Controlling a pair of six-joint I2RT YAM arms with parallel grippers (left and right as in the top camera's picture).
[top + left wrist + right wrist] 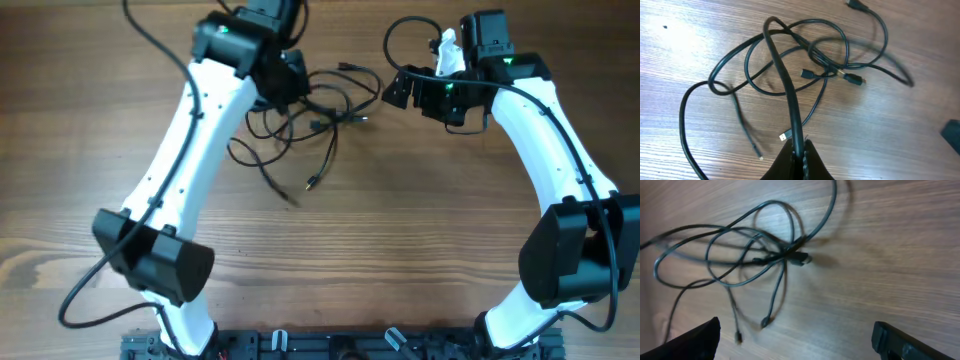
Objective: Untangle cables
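Fingers (815,170) of the left gripper (799,149) are pressed together on one strand of the cables (789,95). We see that strand rise out of the pinch and run up over the rest of the tangle (it looks thicker than its neighbours, being nearest the wrist camera). Beneath it the other cords lie on the wooden table (920,150) in overlapping loops. Near the middle of the knot we make out a dark plug (809,74) and, just to its right, a gold-tipped plug (854,79). A light-coloured tip (785,136) lies just beside the pinched strand, close to the fingers. A thin loose end (759,156) lies further to the left.

On the right gripper (796,327) we find the two fingers spread wide, one at each lower corner of its wrist view, with two loose cable ends on the wood between them. The tangle lies beyond them on the table, apart from both fingers, and its strands cross in several places around two plugs in that view (motion blur softens the cords there, so we cannot follow each one).

From overhead, we place the cables toward the far side of the table, between the two arms. The left gripper sits over the tangle's left part and the right gripper is near its right edge. One strand trails from the knot toward the near side and ends in a small connector (310,185).
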